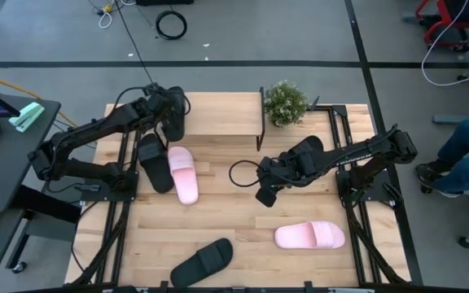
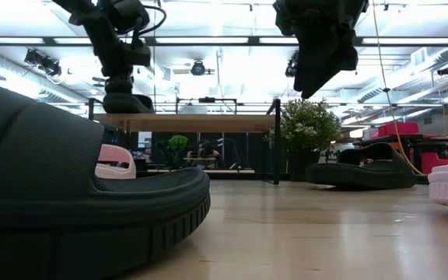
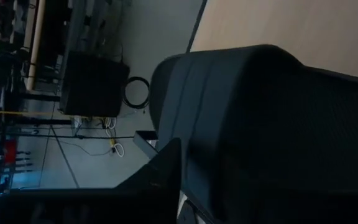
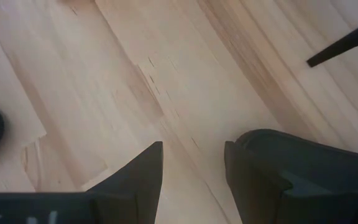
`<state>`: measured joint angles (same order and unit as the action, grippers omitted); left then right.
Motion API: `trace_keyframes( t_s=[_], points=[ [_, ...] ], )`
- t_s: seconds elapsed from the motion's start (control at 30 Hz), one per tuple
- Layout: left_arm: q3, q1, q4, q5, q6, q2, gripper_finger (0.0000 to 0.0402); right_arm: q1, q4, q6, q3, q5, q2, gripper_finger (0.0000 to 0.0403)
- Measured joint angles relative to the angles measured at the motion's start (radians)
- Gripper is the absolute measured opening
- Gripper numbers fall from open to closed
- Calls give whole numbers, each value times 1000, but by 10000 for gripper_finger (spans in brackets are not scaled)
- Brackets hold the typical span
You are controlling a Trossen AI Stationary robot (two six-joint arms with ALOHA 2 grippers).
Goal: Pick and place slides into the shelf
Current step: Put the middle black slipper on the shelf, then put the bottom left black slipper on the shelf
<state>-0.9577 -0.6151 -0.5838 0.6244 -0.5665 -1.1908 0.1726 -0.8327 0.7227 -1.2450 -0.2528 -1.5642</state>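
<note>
My left gripper point(image 1: 169, 110) is at the left end of the shelf point(image 1: 218, 122), shut on a black slide point(image 1: 175, 124) whose underside rests on the light top board point(image 2: 185, 121). That slide point(image 3: 260, 124) fills the right half of the left wrist view. My right gripper point(image 1: 265, 194) hangs open above mid-table point(image 4: 191, 180), touching nothing; a black slide point(image 4: 303, 162) shows just beside one finger. On the table lie a black slide point(image 1: 155, 161), a pink one point(image 1: 183, 173) beside it, another pink one point(image 1: 309, 236) and another black one point(image 1: 202, 260) near the front edge. My left gripper holds the black slide from above and from the table's left side. One finger point(image 3: 160, 174) lies against the slide's edge point(image 3: 185, 143); the other finger is hidden by the slide itself. The slide point(image 2: 127, 103) sits on the shelf's top board below the gripper.
A small potted plant point(image 1: 285, 102) stands at the shelf's right end. A black cable loop point(image 1: 241, 172) hangs by the right arm. In the low view the front black slide point(image 2: 68, 187) blocks much of the table's left. Bare wood lies between the right gripper and the front slides.
</note>
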Motion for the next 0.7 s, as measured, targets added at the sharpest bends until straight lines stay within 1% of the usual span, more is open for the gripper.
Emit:
trace_keyframes(
  t_s=[0.13, 0.33, 0.43, 0.53, 0.63, 0.7],
  points=[
    [0, 26, 1, 2, 2, 0, 142, 0, 61, -7, 0, -22, 0, 177],
    [0, 76, 0, 47, 2, 2, 177, 0, 216, -104, 0, -25, 0, 177],
    [0, 114, 2, 56, 2, 9, 182, 0, 312, -172, 0, -36, 0, 177],
    [0, 156, -12, 89, 5, 18, 181, 0, 375, -211, 0, -46, 0, 177],
    [-1, 206, -33, 128, 8, 34, 176, 0, 381, -222, 0, -47, 0, 173],
    [0, 244, -48, 134, 37, 51, 173, 0, 381, -222, 0, -47, 0, 170]
  ],
)
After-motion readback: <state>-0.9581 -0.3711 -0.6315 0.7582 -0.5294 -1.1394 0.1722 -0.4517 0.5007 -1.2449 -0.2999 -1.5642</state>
